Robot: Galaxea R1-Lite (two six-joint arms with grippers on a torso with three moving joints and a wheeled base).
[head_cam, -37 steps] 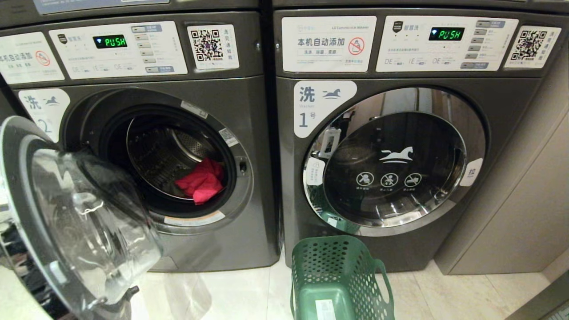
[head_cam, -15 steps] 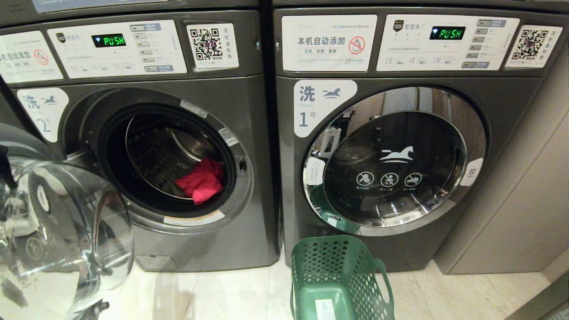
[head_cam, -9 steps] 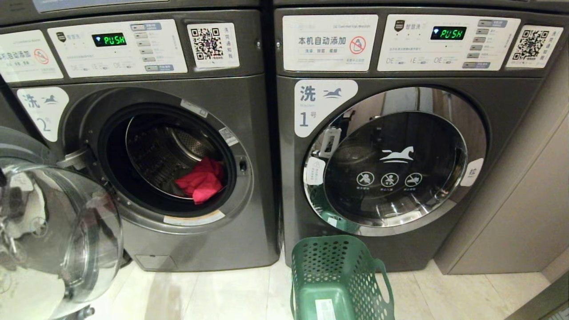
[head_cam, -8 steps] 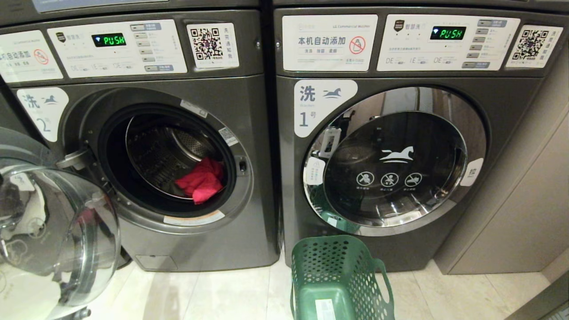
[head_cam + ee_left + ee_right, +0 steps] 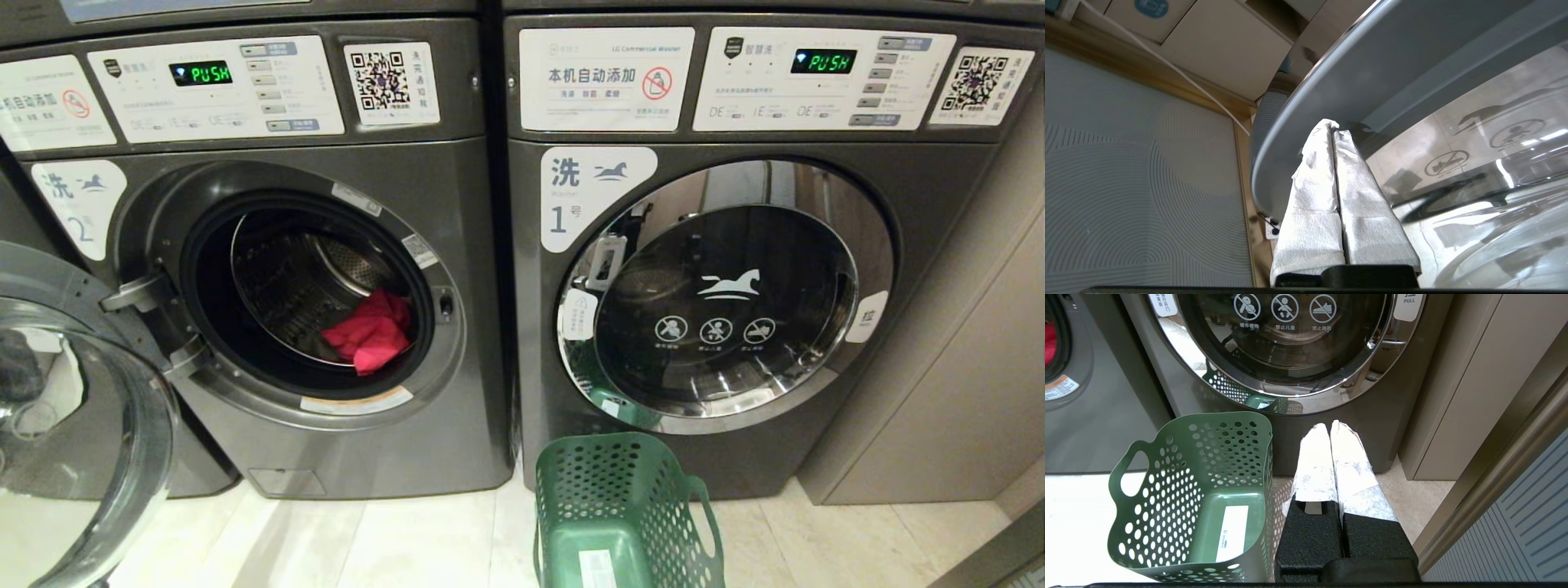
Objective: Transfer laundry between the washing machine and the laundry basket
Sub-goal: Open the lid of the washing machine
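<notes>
The glass door [image 5: 73,416] of the washing machine [image 5: 269,269] marked "2" hangs swung wide open at the far left, its chrome rim and clear bowl catching reflections. The left gripper [image 5: 1333,127], fingers wrapped in white and pressed together with nothing between them, sits with its tips right at the door's grey inner rim. Inside the steel drum [image 5: 302,282] a crumpled bright red garment [image 5: 369,333] lies at the lower right of the opening. To the right stands the shut washer "1" [image 5: 718,269], both displays reading PUSH. On the pale tiled floor [image 5: 408,539] before it sits the green perforated laundry basket [image 5: 629,506], holding only a white label. The right gripper [image 5: 1330,425], jaws together and empty, hangs just beside the basket, near beige cabinet panels [image 5: 955,367].
</notes>
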